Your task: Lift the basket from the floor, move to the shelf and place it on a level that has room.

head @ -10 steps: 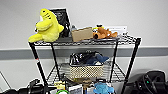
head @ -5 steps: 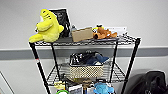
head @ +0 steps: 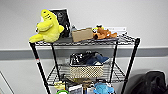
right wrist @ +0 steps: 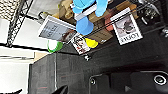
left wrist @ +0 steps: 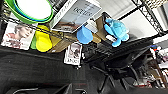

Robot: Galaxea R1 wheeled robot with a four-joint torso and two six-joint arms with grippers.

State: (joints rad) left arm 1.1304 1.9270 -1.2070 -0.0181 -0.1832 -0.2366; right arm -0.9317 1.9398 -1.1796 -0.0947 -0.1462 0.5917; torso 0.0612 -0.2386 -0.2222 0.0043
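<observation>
Both my grippers have moved down since before. I can't tell either gripper's state. The basket (head: 86, 67) is sitting on the shelf (head: 117, 72), holding dark and blue items.

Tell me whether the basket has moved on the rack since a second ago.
No. The basket sits at the same spot on the second tier, between the same poles.

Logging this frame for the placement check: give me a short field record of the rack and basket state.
basket: woven beige, on the second tier from the top, upright, dark and blue items inside
shelf: black wire rack against a pale wall
top tier: yellow plush, brown cardboard box, orange plush, dark panel
lower tiers: blue plush, green bowl, books or magazines
floor: dark carpet
grippers: state cannot be told
</observation>
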